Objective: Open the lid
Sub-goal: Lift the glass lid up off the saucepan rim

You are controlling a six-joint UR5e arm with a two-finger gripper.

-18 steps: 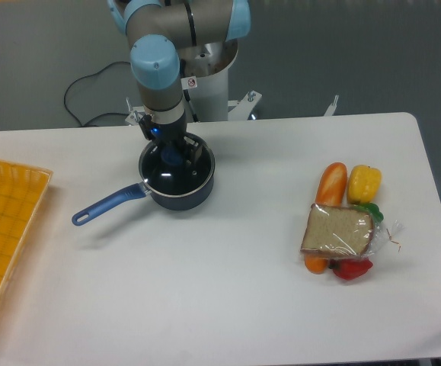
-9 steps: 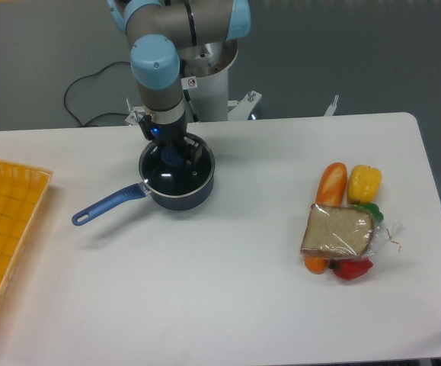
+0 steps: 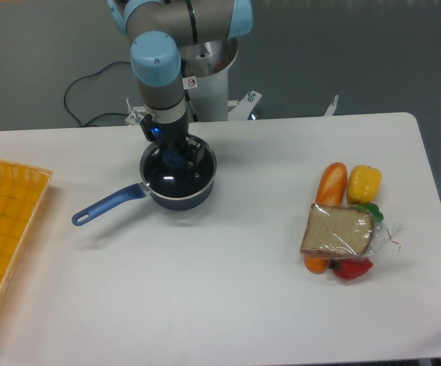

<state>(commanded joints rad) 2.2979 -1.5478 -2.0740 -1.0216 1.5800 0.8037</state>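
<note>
Fixed view, rear-left part of the table. My gripper stands straight down over the pot, fingers closed on the blue knob of the lid. The lid lies over the pot mouth near the table's rear edge, the pot's handle pointing toward the front-left.

Change: against the frame half a second back, the lid's rim sits slightly right and a touch higher on its right side, while the pot and handle have not moved (the shift is small, and whether the rim has cleared the pot all round I cannot tell). I read this as the lift just beginning; the opening is barely under way.

Otherwise unchanged: the orange tray at the left edge, the bagged sandwich and toy vegetables toward the right edge.
</note>
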